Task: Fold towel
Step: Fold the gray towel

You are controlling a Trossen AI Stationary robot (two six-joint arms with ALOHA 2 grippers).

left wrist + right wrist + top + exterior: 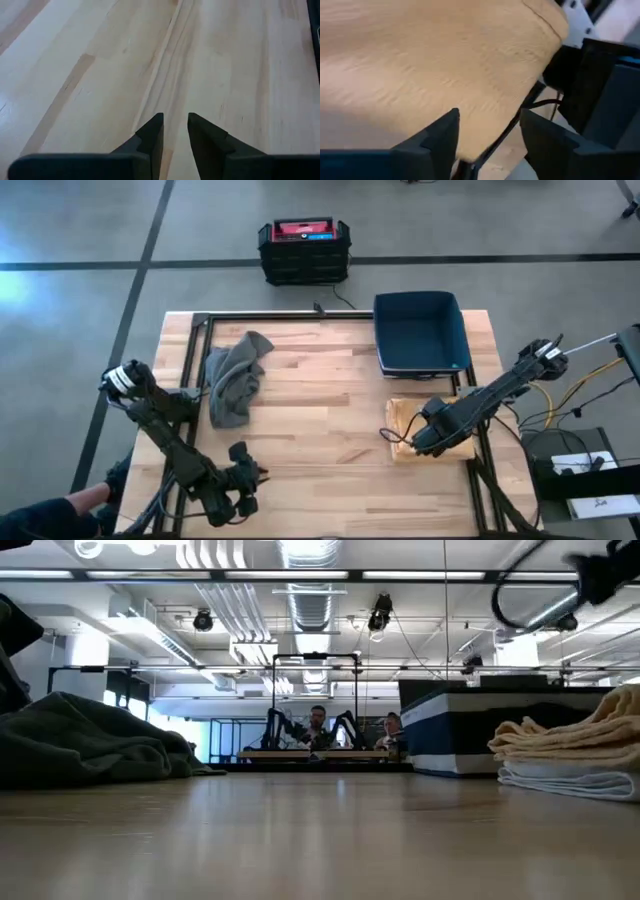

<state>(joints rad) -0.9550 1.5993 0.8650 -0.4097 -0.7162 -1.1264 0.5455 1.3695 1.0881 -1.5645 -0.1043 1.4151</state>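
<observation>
A grey towel (235, 375) lies crumpled on the far left part of the wooden table (320, 440); in the low view the grey towel (90, 745) is a heap resting on the wood. A stack of folded cream towels (412, 420) lies at the near right, also seen as the stack (570, 745) in the low view. My right gripper (418, 440) hovers open just above that stack, and the cream cloth (445, 60) fills its wrist view. My left gripper (245, 480) waits near the front edge over bare wood, its fingers (152, 132) a narrow gap apart.
A dark blue bin (420, 330) stands at the far right of the table. A black and red case (303, 250) sits on the floor beyond the far edge. Black frame rails (190, 370) run along the table's left side. Bare wood lies between the grey towel and the stack.
</observation>
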